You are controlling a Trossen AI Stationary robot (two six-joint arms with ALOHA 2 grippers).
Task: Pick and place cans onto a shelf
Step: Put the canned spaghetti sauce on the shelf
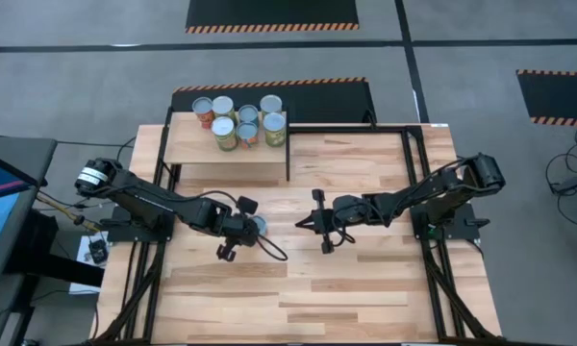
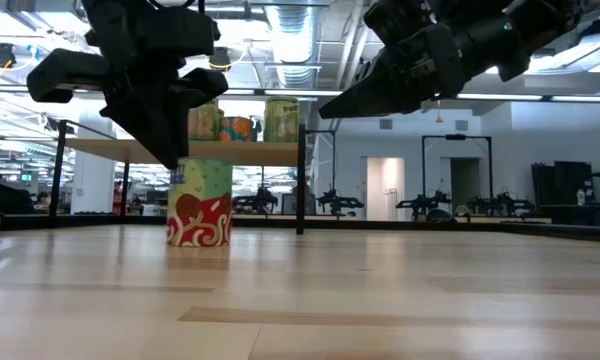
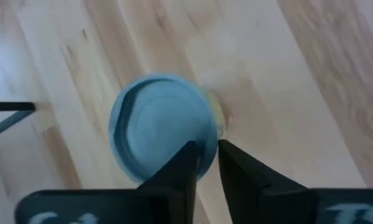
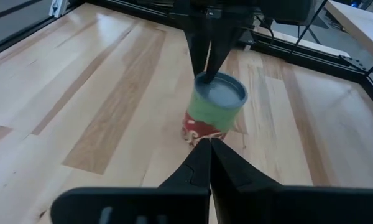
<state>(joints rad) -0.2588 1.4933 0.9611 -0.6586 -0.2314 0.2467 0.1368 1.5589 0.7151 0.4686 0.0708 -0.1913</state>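
In the high view's upper left the plywood shelf (image 1: 188,152) carries seven cans (image 1: 238,122); centre-left, the nearly clenched left gripper (image 1: 247,229) half-hides a green-and-red can (image 2: 199,203), while the right gripper (image 1: 319,224), clenched empty, hangs centre.

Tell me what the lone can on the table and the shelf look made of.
The can: apparently metal, going by its smooth silver-blue lid, wrapped in a matte green and red printed label, likely paper. The shelf: light wood, probably plywood, paler and smoother than the planked tabletop.
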